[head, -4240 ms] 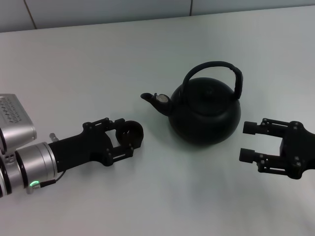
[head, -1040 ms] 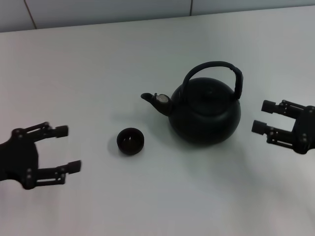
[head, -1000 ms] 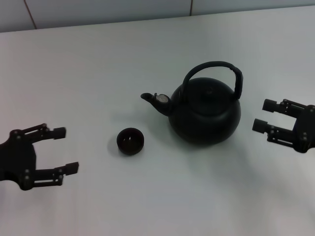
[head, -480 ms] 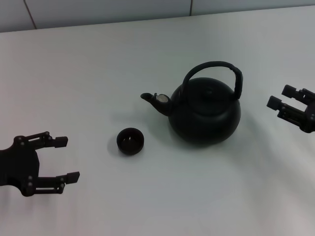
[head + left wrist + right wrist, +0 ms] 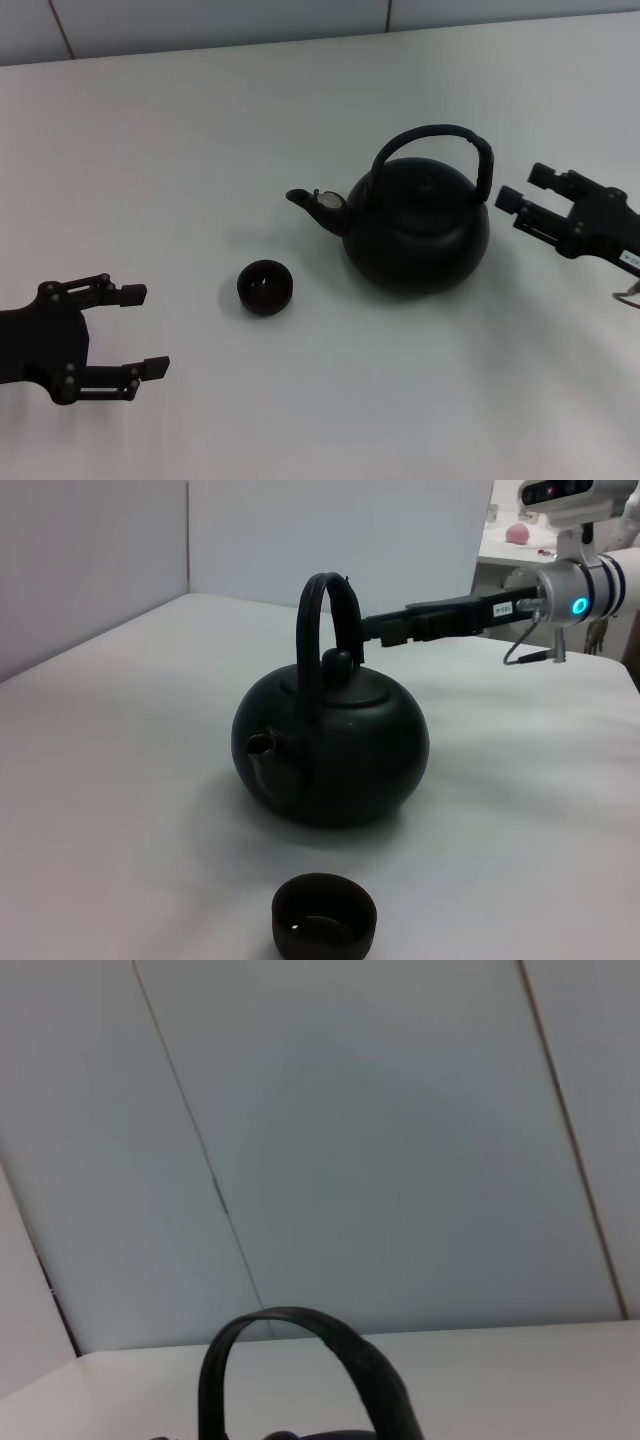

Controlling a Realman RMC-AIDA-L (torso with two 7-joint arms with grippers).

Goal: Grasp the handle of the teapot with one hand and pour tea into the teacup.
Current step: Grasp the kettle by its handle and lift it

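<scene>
The matte-black teapot (image 5: 416, 235) stands upright at the table's middle, spout (image 5: 315, 202) toward the robot's left. Its arched handle (image 5: 438, 140) rises over the lid; the same handle (image 5: 322, 610) shows in the left wrist view, and its top (image 5: 300, 1345) in the right wrist view. The small dark teacup (image 5: 265, 286) sits on the table left of the spout, apart from the pot; the teacup (image 5: 324, 917) is also in the left wrist view. My right gripper (image 5: 520, 190) is open, raised just right of the handle, not touching it. My left gripper (image 5: 140, 330) is open near the front left, away from the cup.
The white table (image 5: 300, 110) runs back to a pale wall (image 5: 200, 20). In the left wrist view the right arm (image 5: 560, 585) reaches in behind the teapot, with a bench and pink object (image 5: 520, 532) far behind.
The left gripper let go of the teacup and drew back to the front left. The right gripper came down and moved in toward the teapot's handle from the right.
</scene>
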